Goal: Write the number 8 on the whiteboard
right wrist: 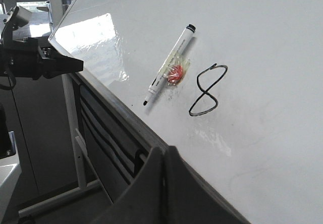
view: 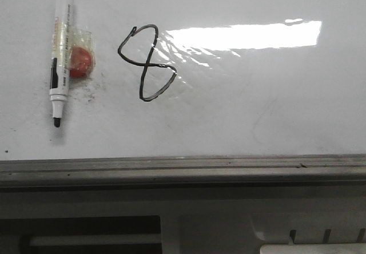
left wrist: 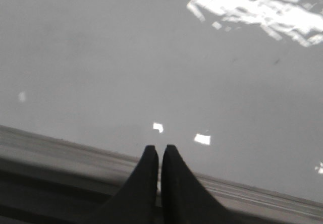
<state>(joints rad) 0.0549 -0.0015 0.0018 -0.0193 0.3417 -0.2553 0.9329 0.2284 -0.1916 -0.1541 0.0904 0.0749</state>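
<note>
The whiteboard [view: 240, 122] is glossy white with a grey edge rail [view: 183, 165]. A slanted black number 8 [view: 147, 62] is drawn on it left of centre; it also shows in the right wrist view [right wrist: 207, 90]. A white marker with black cap [view: 59, 54] lies flat left of the 8, beside a red object in clear wrap [view: 80, 61]; the marker shows too in the right wrist view [right wrist: 169, 65]. My left gripper [left wrist: 160, 148] is shut and empty over the board's edge. My right gripper [right wrist: 165, 151] is shut and empty near the edge rail. Neither gripper shows in the front view.
Bright glare [view: 246, 35] lies on the board right of the 8. In the right wrist view the left arm [right wrist: 40, 62] hangs off the board's edge, with a metal stand frame [right wrist: 75, 148] below.
</note>
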